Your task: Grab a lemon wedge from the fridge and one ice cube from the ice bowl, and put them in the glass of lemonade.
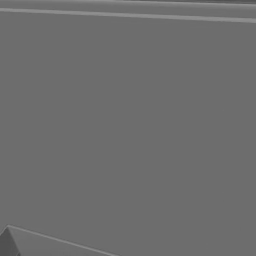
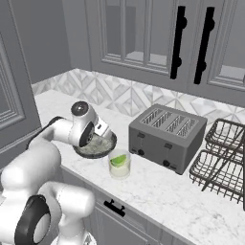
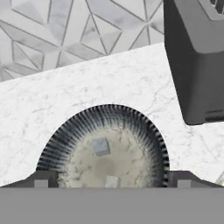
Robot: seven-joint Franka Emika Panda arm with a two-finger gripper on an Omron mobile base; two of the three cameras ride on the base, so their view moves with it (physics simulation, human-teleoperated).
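Spread wide with nothing between its tips, my claw [image 3: 112, 186] hangs right over the ice bowl [image 3: 65, 140]; the two dark fingertips [image 3: 41, 180] stand at the bowl's near rim, one to each side. Seen from my hand, one pale ice cube [image 3: 101, 146] lies at twelve o'clock from the midpoint of the tips, near the bowl's centre. A second cube [image 3: 111, 181] sits just at the bottom edge, almost between the tips.

The cubes are squarish, so no long axis matters; I judge the move ahead is a straight descent onto whichever cube lines up best, and the nearer one looks better placed.

From the right base camera, the glass of lemonade [image 2: 119, 164] stands on the marble counter [image 2: 158, 191], touching or just beside the bowl at about four o'clock from it. The lemon wedge [image 2: 118, 160] already rests in it. The toaster [image 2: 165, 135] lies further along at three o'clock.

So the ice cube is what remains, by my reckoning. The carry to the glass would be brief.
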